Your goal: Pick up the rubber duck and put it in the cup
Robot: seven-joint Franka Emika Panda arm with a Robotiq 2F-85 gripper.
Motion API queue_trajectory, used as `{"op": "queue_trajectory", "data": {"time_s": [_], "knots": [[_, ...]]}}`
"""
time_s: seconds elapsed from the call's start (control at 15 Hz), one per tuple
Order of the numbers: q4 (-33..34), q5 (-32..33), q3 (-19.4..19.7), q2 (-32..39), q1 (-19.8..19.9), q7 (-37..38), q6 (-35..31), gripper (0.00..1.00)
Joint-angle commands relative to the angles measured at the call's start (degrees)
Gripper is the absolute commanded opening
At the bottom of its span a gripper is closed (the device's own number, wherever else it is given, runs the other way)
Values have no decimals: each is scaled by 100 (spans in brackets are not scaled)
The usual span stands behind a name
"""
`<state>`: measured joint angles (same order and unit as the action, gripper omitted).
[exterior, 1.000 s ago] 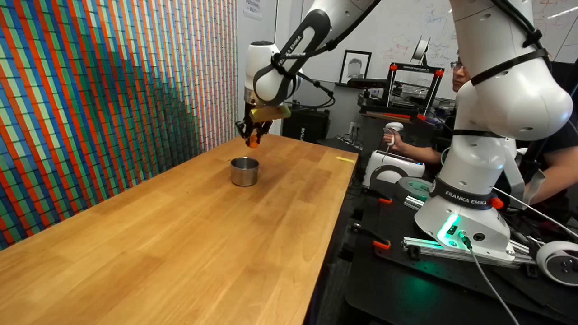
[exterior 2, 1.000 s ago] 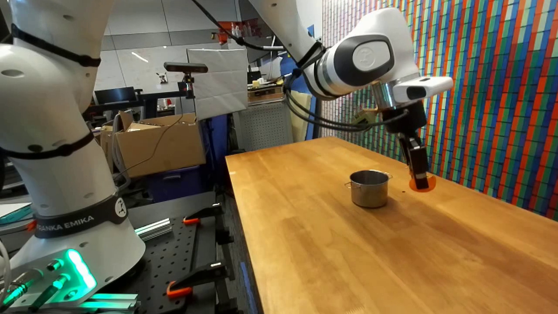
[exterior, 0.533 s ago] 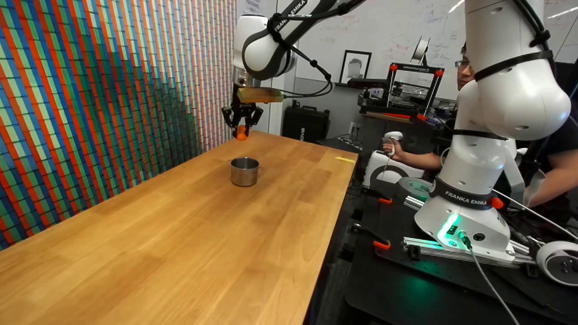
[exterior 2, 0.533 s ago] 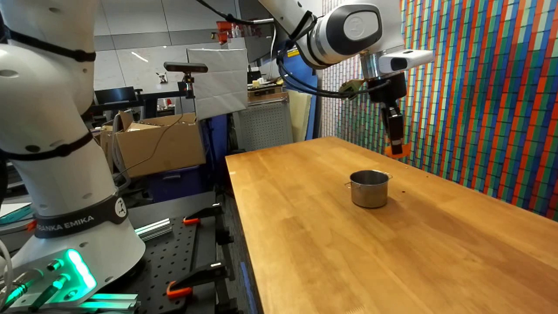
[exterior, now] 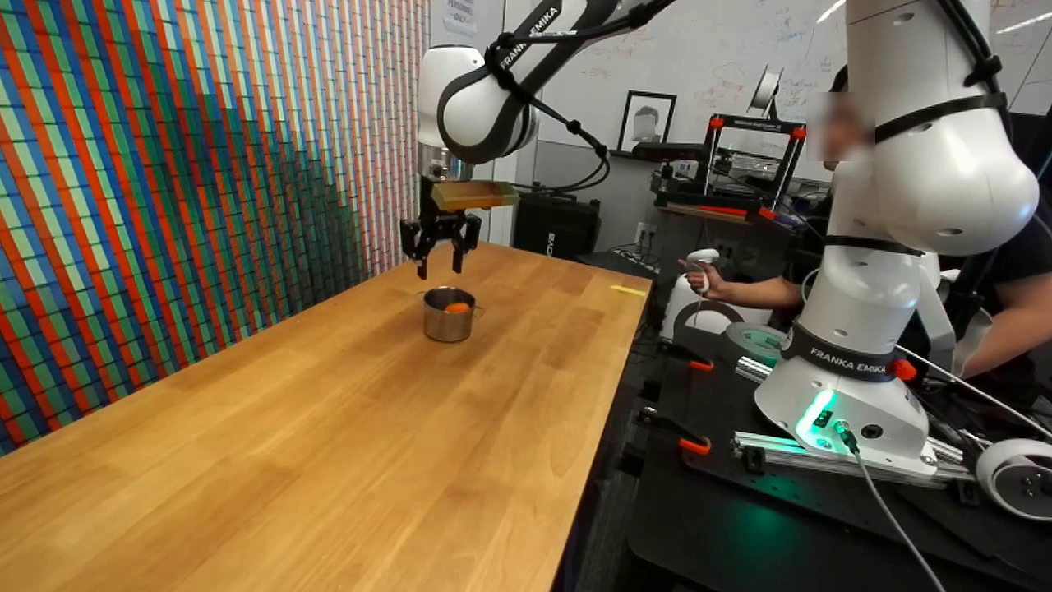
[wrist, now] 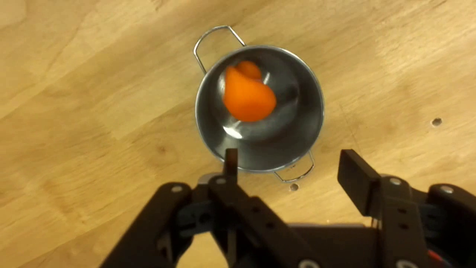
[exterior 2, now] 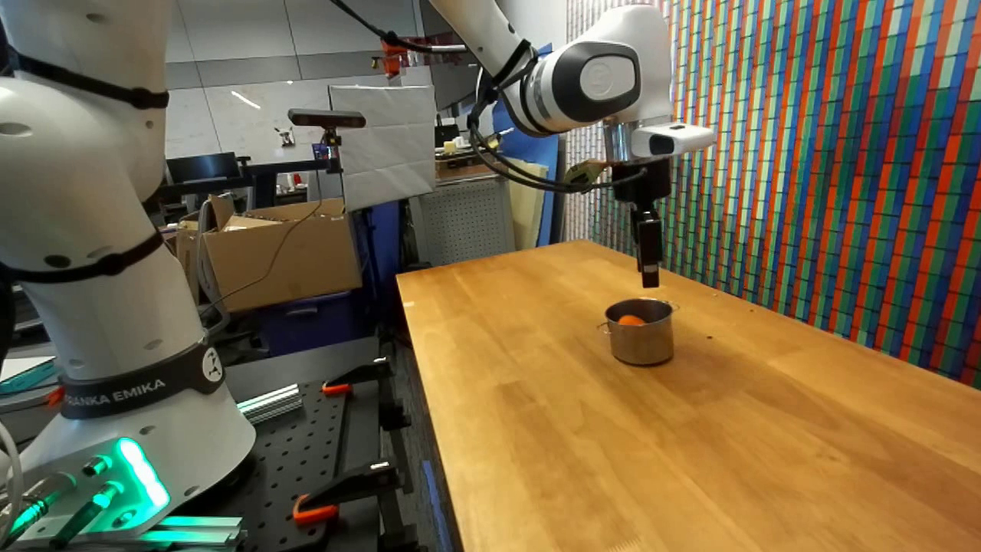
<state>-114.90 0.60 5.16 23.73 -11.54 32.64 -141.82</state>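
“FRANKA EMIKA” on the robot arm [exterior: 937, 197]

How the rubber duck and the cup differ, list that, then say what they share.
Colour: the rubber duck is plain orange, while the cup is shiny silvery metal.
Shape: the rubber duck is lumpy; the cup is round and hollow, open at the top.
Size: the rubber duck is smaller than the cup.
Place: the rubber duck lies inside the cup; the cup stands upright on the table.
Shared: the open gripper holds neither.
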Motion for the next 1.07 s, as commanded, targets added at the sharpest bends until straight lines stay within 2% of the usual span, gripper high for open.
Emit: {"op": "queue_trajectory", "data": {"time_s": [0.0,0.27,0.53,0.67,1.0], "knots": [[52,3,-54,11,109,-46,295,100],[461,224,53,-10,218,-251,669,100],[927,298,-41,-317,484,-1020,1397,100],[1203,-48,-239,-503,706,-1712,1953,100],[1728,-492,-431,-1038,912,-2541,3413,100]]}}
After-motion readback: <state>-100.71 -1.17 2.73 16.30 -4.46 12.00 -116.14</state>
